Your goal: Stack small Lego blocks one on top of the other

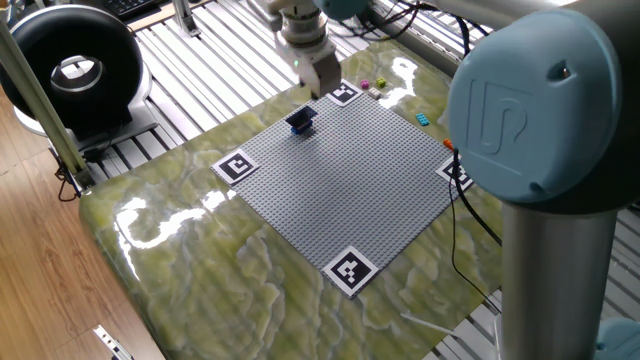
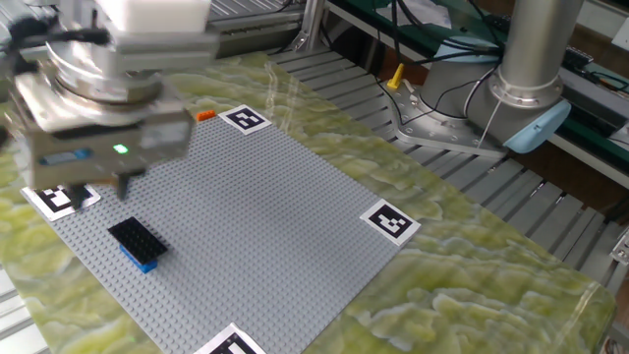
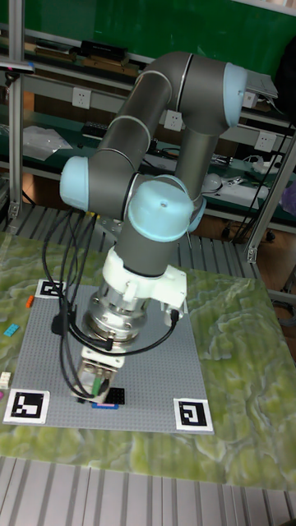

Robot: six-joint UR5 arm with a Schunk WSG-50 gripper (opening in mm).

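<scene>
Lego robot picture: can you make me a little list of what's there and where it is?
stack: dark block on a blue block, on the grey baseplate
gripper: lifted above the stack, apart from it, blurred
loose blocks: orange one beside the baseplate; cyan one on the table
markers: black-and-white squares at the baseplate corners

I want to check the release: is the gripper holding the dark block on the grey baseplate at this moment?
No: in the other fixed view the gripper hangs above the baseplate, clear of the dark block resting on the blue one.
</scene>
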